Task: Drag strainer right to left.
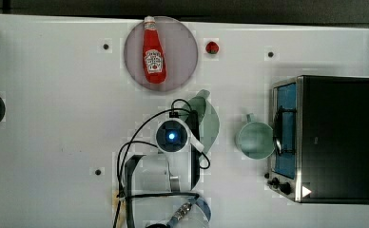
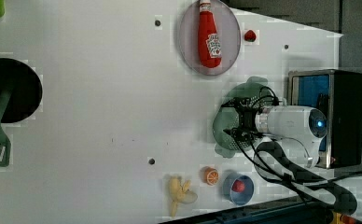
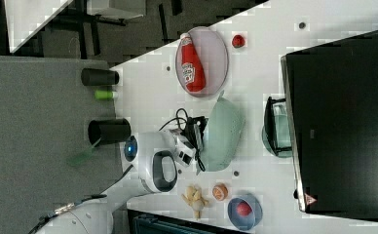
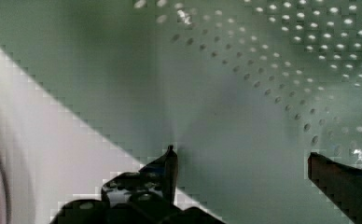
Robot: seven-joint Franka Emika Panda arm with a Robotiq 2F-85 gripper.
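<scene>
The strainer [image 1: 212,124] is a pale mint-green oval colander standing near the table's middle, between the grey plate and the robot's base. In the left view the strainer [image 2: 226,126] lies partly under my arm; in the right view the strainer [image 3: 223,136] sits just beside the wrist. My gripper [image 4: 240,154] is open, fingers wide apart right over the strainer's perforated wall [image 4: 272,84]. One fingertip [image 4: 170,156] is near the rim line and the other [image 4: 330,170] is over the bowl. Nothing is pinched between them. My gripper [image 2: 242,122] hangs low over the bowl.
A ketchup bottle [image 1: 154,50] lies on a grey plate [image 1: 185,50], a strawberry [image 1: 212,47] beside it. In the top view a mint cup [image 1: 255,139] and a toaster oven [image 1: 335,137] stand right of the strainer. A banana [image 2: 179,189], orange [image 2: 211,175] and blue bowl [image 2: 238,189] sit near the base.
</scene>
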